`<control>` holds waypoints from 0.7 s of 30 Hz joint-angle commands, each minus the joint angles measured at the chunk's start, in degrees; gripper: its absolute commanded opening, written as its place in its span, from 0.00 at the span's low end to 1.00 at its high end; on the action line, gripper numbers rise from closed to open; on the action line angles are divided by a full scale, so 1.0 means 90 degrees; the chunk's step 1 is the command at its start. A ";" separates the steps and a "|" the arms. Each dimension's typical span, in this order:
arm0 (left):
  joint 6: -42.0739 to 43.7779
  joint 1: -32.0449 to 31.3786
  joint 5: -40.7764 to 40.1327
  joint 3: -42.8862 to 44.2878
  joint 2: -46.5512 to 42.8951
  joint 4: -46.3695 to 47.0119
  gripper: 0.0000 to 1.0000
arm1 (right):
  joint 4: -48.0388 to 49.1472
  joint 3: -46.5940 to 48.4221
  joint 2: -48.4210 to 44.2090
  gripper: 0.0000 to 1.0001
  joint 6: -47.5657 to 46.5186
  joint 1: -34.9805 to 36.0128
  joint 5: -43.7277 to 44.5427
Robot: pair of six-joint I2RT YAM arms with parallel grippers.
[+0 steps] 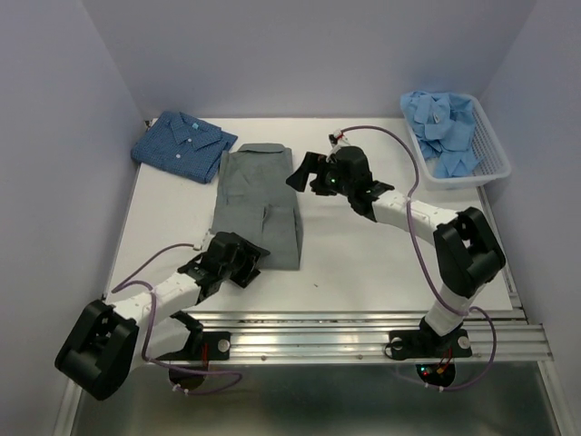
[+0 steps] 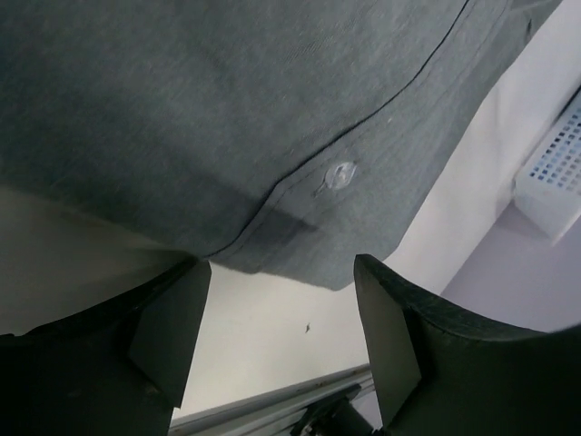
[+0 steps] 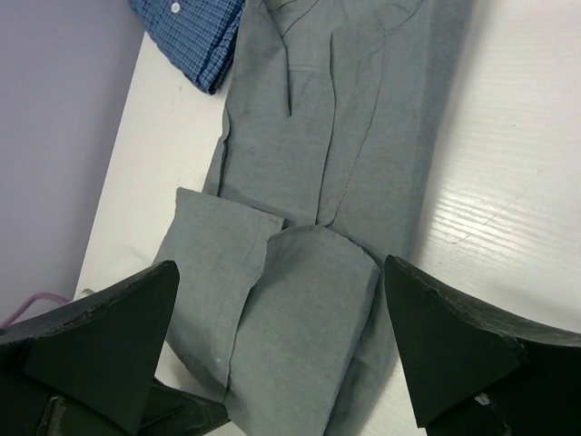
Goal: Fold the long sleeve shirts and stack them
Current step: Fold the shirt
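- The dark grey shirt lies flat in the middle of the tabletop. It is folded into a long narrow strip with its collar at the far end and its sleeves turned in over the body.
- The left fingers sit low at the near hem of the grey shirt. They are spread apart with the hem just between their tips, and a button shows just beyond.
- The right fingers hover by the right edge of the shirt, near the collar end. They are spread wide and hold nothing.
- A folded dark blue shirt rests at the far left corner, just beside the grey collar.
- Light blue shirts are heaped in the white basket at the far right.
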 commanded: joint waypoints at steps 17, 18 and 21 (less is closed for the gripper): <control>-0.1118 -0.0022 -0.1243 0.0864 0.1975 -0.1130 0.00 | 0.0035 0.0157 -0.0546 1.00 -0.0413 -0.0292 -0.0117; -0.1118 -0.0022 -0.1243 0.0894 0.1995 -0.1149 0.00 | 0.0035 0.0167 -0.0555 1.00 -0.0502 -0.0292 -0.0166; -0.0924 -0.0032 -0.1224 0.0972 0.2005 -0.1150 0.00 | -0.0004 0.0226 -0.0536 1.00 -0.0988 -0.0292 -0.0380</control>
